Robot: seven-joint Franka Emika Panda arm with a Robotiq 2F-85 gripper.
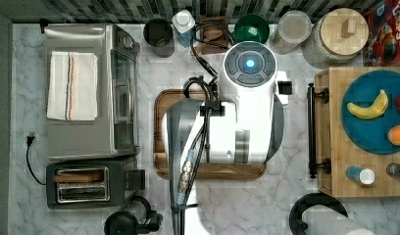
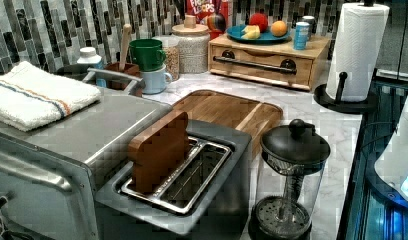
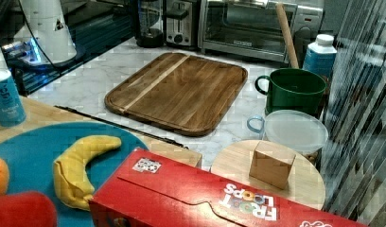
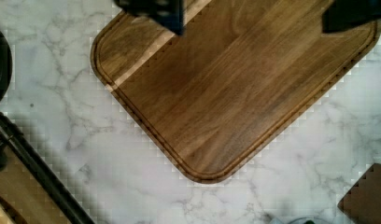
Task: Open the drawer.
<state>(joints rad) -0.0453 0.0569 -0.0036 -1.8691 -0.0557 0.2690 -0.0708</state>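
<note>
With fingers (image 4: 172, 14) spread wide, the long black bar handle (image 1: 312, 131) of the light bamboo drawer (image 2: 262, 62) should be straddled squarely, then drawn straight outward

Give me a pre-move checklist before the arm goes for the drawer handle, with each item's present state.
1. Drawer shut, front flush with its box: ok.
2. Black bar handle bare, nothing hanging on it: ok.
3. Counter between the walnut tray and the handle free of objects: ok.
4. Hand open, holding nothing: ok.
5. Hand at the handle: not ok, it hangs over the tray, apart from the bar.
6. Paper towel holder beside the box, out of the drawer's path: ok.
</note>
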